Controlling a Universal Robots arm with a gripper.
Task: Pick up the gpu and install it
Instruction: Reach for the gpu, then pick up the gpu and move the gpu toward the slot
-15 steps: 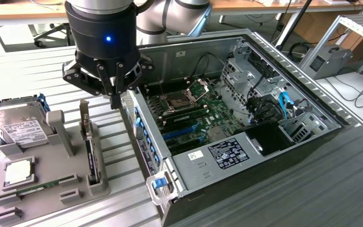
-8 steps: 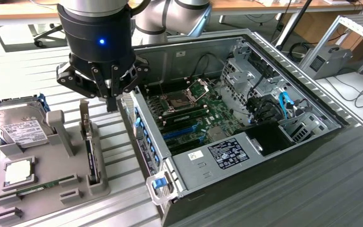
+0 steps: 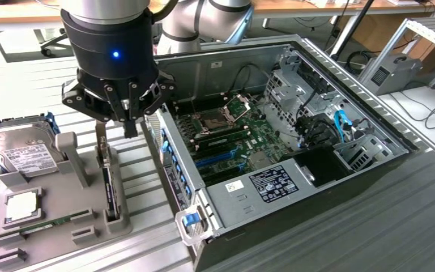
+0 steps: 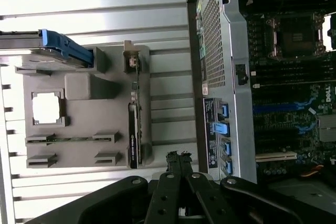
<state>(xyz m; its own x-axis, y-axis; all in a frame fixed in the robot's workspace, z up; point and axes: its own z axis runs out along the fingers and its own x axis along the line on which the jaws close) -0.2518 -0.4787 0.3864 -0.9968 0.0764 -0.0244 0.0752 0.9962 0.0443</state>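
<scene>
1. Grey plastic holder sits on the slatted metal table. It carries the gpu, which stands on its long edge in a slot on the holder's side nearest the open computer case.
2. Gripper: fingers are pressed together with nothing between them. It hangs above the holder, clear of the card.
3. Exterior view gives the card's height. The silver end bracket rises upright at the far end, and the dark board and cooler run toward the near end. This view also takes in the case interior, with the motherboard lying flat on its floor and a blue cable by the drive bays.
4. Wrist view looks straight down, so the card reads edge-on as a thin dark line. Its long axis runs parallel to the case's slotted rear wall. The closed fingertips lie over the strip of table between holder and case, level with the card's cooler end.
5. Other items on the holder sit on the side of the card away from the case:
   - a hard drive in a blue caddy
   - a processor
   - a memory stick
   - a grey upright post, just beside the card
6. Obstruction: the rear wall, lined with blue latches, stands between the card and the motherboard.
</scene>
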